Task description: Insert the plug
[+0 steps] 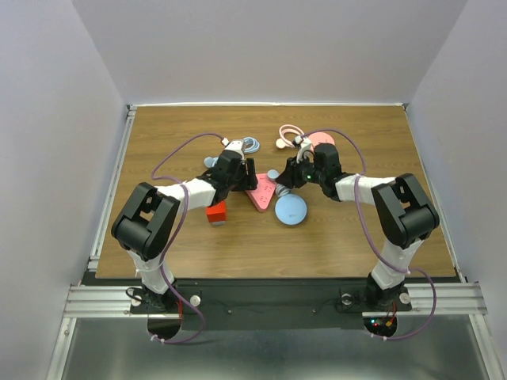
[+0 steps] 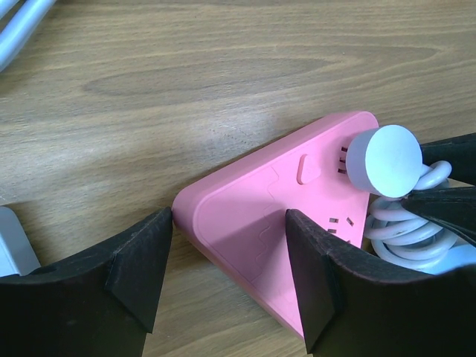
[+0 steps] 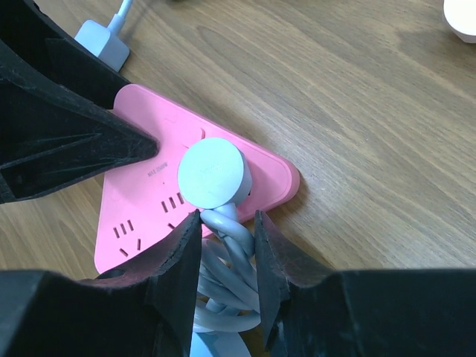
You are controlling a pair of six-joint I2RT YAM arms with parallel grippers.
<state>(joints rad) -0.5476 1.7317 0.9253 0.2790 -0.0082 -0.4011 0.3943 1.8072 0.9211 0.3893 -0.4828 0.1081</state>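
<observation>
Left gripper (image 2: 227, 275): we see jaws spread astride the pink power strip (image 2: 260, 223), steadying it.
Right gripper (image 3: 227, 256): jaws clenched on light blue cable (image 3: 227, 253).
Plug (image 3: 211, 172): we judge it nearly seated; final push remains.

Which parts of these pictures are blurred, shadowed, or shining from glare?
Left wrist view: near black fingers soft, pink power strip sharp, pale glare on the table. Right wrist view: round plug sharp, shadow beneath it. Top view: even light, small details.
</observation>
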